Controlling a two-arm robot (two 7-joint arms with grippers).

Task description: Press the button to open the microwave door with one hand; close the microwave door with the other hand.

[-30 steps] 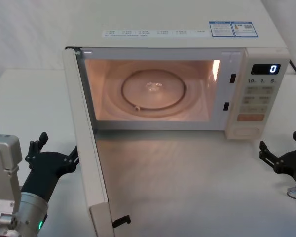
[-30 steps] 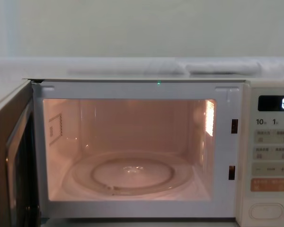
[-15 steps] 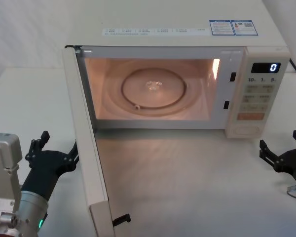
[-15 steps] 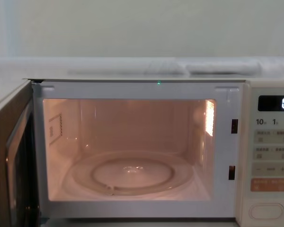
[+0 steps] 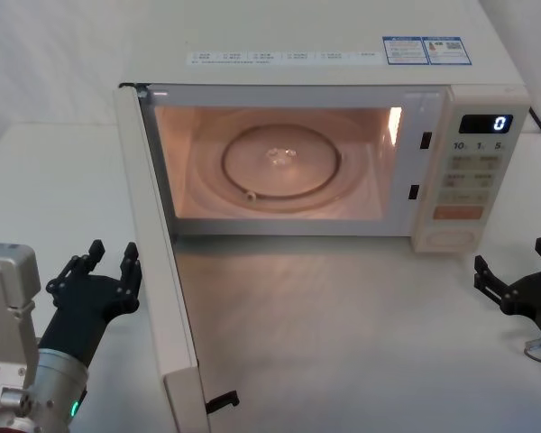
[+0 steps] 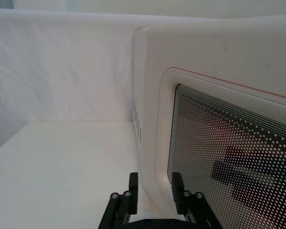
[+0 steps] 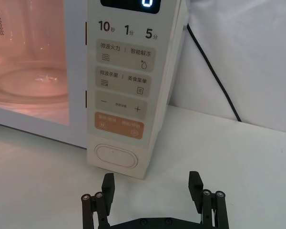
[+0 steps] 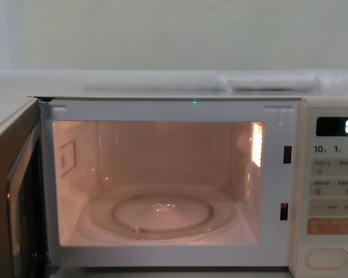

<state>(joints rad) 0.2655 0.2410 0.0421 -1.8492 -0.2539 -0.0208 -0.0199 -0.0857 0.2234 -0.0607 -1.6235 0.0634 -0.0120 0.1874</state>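
Observation:
The cream microwave (image 5: 343, 54) stands with its cavity lit and its display showing 0. The microwave door (image 5: 162, 271) is swung wide open toward me on its left hinge; its outer face with the dotted window (image 6: 219, 95) lies just beside my left gripper (image 5: 113, 257). That gripper (image 6: 155, 183) hangs left of the door, its fingers apart by a narrow gap with nothing between them. My right gripper (image 5: 511, 255) rests open on the table at the right, a short way in front of the pill-shaped button (image 7: 114, 157) at the panel's bottom (image 5: 448, 239).
A white table (image 5: 343, 343) carries the oven, with bare surface in front of the cavity. A black cable (image 7: 214, 76) runs down behind the oven's right side. The glass turntable (image 8: 162, 211) sits inside.
My left gripper's fingers have drawn closer together and it has stayed in place beside the door's outer face. The door, the oven and the right gripper have not moved.

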